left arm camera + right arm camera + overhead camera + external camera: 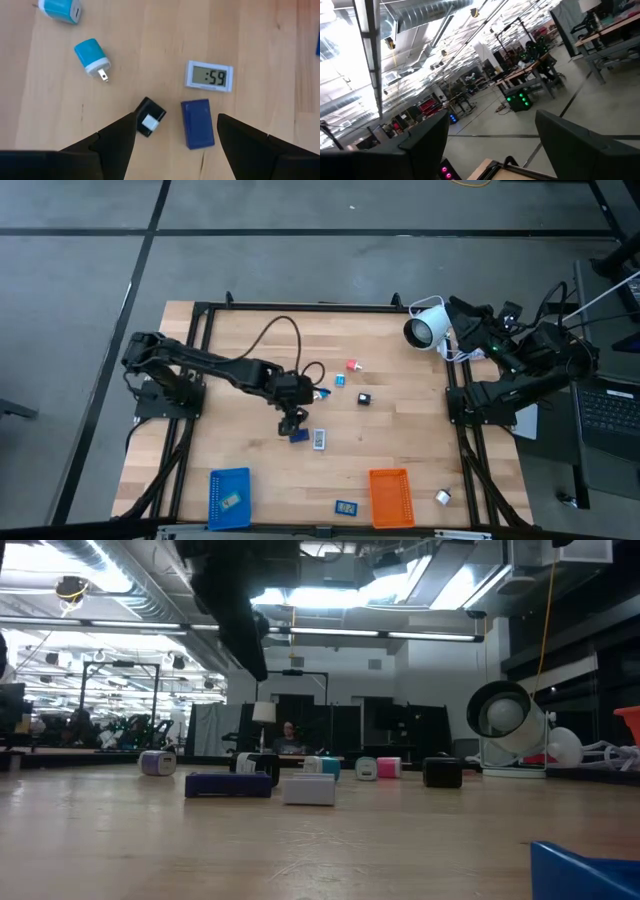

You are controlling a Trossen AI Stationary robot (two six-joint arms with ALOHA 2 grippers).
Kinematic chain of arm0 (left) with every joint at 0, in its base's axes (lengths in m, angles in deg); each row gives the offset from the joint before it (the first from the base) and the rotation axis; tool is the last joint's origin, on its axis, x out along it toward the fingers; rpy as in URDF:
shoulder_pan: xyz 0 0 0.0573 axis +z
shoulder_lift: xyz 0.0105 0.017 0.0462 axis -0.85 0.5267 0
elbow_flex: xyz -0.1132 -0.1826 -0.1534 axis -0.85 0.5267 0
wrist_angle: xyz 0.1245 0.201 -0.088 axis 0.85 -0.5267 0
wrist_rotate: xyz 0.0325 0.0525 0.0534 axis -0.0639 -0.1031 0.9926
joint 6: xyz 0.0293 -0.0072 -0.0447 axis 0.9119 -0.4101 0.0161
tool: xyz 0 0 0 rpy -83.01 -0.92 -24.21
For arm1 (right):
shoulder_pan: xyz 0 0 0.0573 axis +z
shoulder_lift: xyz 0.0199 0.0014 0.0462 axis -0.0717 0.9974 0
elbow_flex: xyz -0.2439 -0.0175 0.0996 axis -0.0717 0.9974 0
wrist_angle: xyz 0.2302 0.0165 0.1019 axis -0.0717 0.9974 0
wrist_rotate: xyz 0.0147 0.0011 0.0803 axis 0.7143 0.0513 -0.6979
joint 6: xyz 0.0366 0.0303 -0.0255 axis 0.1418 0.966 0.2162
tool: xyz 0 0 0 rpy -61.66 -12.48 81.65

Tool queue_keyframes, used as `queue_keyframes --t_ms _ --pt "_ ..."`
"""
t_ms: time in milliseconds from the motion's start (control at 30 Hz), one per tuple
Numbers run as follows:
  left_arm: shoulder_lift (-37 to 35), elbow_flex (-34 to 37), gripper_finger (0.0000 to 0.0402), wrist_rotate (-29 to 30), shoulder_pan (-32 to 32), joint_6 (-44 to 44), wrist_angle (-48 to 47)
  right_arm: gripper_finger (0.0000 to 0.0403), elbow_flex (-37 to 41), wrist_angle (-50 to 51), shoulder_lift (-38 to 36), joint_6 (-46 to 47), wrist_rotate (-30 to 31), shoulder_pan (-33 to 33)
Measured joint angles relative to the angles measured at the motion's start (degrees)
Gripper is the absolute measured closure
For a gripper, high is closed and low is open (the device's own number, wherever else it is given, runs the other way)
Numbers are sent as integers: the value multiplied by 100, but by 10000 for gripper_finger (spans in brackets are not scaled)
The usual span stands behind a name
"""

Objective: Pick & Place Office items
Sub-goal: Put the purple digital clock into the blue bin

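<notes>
Left tool [172,137] released, jaws wide, hovering over mid-worktop [250,350] above dark-blue block [197,123] and black-white cube [150,117]. Block lies between jaws, nearer one finger; cube just beside other finger. Small clock [210,76] just beyond block, apart from it. Blue plug [92,56] farther off. Judgement: block rigid, light, flat, smooth plastic, may skid; pinch across short sides, low. Cube close enough to get nudged. Right tool [490,137] released, parked off right edge of worktop, holding nothing.
</notes>
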Motion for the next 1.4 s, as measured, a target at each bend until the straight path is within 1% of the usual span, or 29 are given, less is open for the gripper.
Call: queue_keyframes --t_ms 67,200,300,433,567,733,1067,1300,1400 --pt "102 -13 130 60 -76 -331 5 101 0 -1 0 16 -4 0" --pt "330 -13 130 242 -337 -1269 -11 101 0 4 -16 -83 -21 0" --pt "545 -13 130 382 -601 -1893 59 101 -2 42 -47 -117 -167 0" --pt "829 -13 130 528 -929 -2336 38 101 -2 79 -55 -132 -409 0" --pt "1015 -13 130 667 -1073 -2350 33 101 -2 87 -55 -134 -593 0" --pt "1243 -13 130 844 -1063 -2241 52 101 -2 91 -55 -110 -632 0" --pt "1618 -12 130 790 -1024 -2165 167 101 -2 97 -55 -108 -710 0" --pt "1928 -43 131 717 -1025 -2495 144 101 -2 211 -55 -88 -703 0" --pt "1983 -50 148 575 -980 -2660 65 101 -2 214 -55 -81 -701 0"
